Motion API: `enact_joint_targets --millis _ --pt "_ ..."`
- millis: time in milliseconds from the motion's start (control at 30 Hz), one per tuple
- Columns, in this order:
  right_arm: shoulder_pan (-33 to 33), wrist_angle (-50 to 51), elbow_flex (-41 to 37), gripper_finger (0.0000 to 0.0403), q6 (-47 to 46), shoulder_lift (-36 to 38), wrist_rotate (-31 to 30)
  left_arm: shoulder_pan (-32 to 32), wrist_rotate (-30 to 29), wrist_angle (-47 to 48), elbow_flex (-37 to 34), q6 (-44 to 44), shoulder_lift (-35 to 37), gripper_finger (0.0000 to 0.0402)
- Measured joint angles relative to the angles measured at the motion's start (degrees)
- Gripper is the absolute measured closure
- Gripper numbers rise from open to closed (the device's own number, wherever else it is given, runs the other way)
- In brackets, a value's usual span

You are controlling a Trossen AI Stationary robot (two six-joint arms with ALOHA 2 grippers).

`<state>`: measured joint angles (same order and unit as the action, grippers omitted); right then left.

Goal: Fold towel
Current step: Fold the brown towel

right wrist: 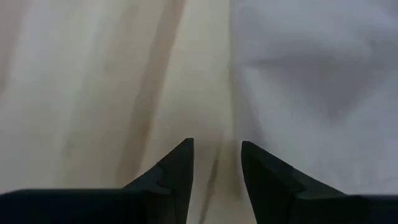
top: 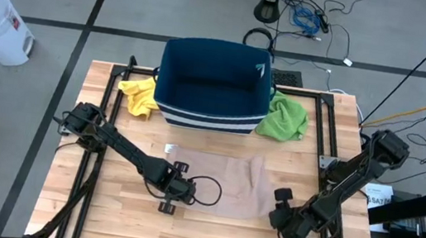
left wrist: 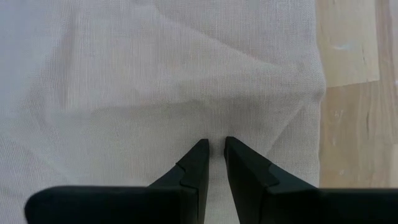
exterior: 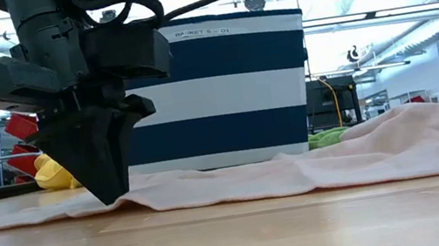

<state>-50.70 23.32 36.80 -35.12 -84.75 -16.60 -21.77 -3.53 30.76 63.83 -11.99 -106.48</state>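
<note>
On slatted wood table (top: 84,201), thin, rumpled, finely woven pale towel (top: 225,183).

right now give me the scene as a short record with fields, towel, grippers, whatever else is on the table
towel: pale, spread flat on the wooden table, right side rumpled
left gripper: down on the towel's left edge, fingers nearly together over the cloth
right gripper: at the towel's right edge, fingers apart over the cloth's border
basket: navy and white striped, behind the towel
yellow cloth: left of the basket
green cloth: right of the basket
fold: not yet made
</note>
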Motion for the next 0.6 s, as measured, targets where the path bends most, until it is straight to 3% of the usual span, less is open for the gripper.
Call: enact_joint_targets --millis 600 --pt "0.5 5.5 0.0 0.0297 1.4 -0.5 -4.7 0.0 0.0 0.0 0.0 -0.1 0.0 0.0339"
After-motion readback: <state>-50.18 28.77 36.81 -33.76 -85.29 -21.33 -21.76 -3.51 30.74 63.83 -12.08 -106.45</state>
